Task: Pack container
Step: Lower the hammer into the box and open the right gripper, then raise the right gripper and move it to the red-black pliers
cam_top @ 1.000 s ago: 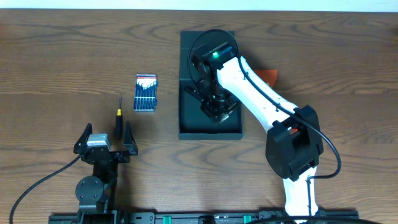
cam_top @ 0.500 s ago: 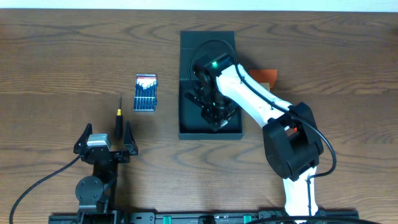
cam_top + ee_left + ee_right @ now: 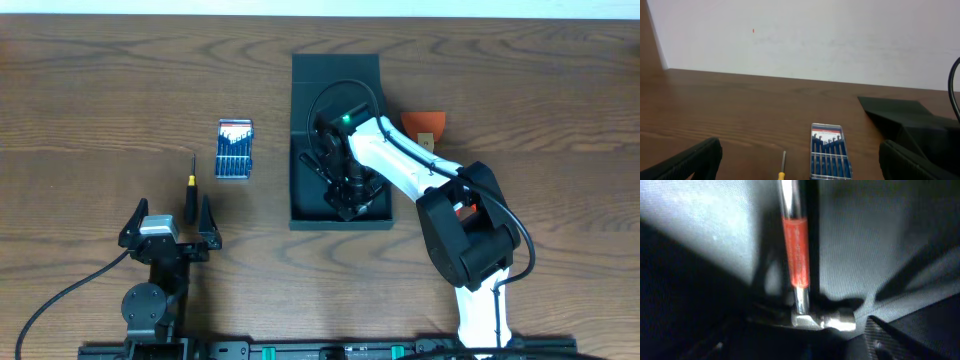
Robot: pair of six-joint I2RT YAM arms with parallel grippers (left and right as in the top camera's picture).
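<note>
The container [image 3: 300,150] is a dark box standing open at the table's middle, with its flap lid [image 3: 335,70] folded back on the far side. My right gripper [image 3: 350,195] is down inside it near the front wall. It is open around the head of a hammer [image 3: 796,260] with a steel shaft and a red band, which lies against the box floor [image 3: 880,245]. My left gripper [image 3: 168,228] is open and empty near the front left edge. Its fingers frame the bottom of the left wrist view [image 3: 800,167].
A blue screwdriver-set case [image 3: 235,150] lies left of the box and also shows in the left wrist view [image 3: 828,152]. A small screwdriver [image 3: 190,190] with a black and yellow handle lies just ahead of my left gripper. An orange object [image 3: 425,122] sits right of the box, partly under the arm.
My right gripper has moved toward the front of the box and lower into it. The left arm has not moved.
</note>
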